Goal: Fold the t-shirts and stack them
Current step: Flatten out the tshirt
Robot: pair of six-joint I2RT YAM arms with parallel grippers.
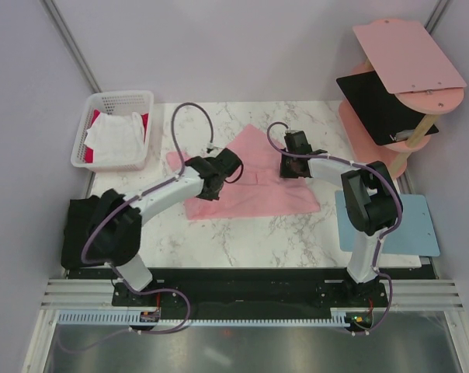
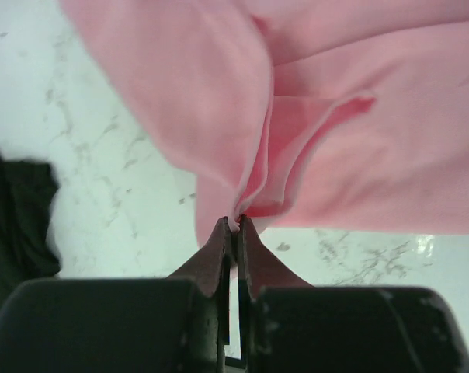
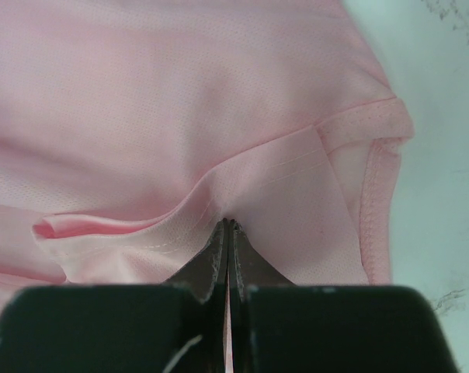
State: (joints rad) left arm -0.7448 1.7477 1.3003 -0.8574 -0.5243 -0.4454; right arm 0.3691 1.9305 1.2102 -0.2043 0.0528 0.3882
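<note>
A light pink t-shirt (image 1: 254, 186) lies partly folded in the middle of the marble table. My left gripper (image 1: 217, 177) is shut on a pinch of its left side; in the left wrist view the cloth (image 2: 297, 140) rises in folds from the closed tips (image 2: 236, 224). My right gripper (image 1: 290, 165) is shut on the shirt's right side near a hemmed edge (image 3: 374, 194), its tips (image 3: 229, 225) pressed into the cloth (image 3: 180, 116). A black t-shirt (image 1: 83, 225) lies at the table's left edge. White (image 1: 114, 140) and red (image 1: 144, 120) shirts lie in a basket.
A white basket (image 1: 91, 124) stands at the back left. A pink shelf stand (image 1: 405, 62) with a black board (image 1: 378, 105) stands at the back right. A light blue mat (image 1: 417, 225) lies at the right edge.
</note>
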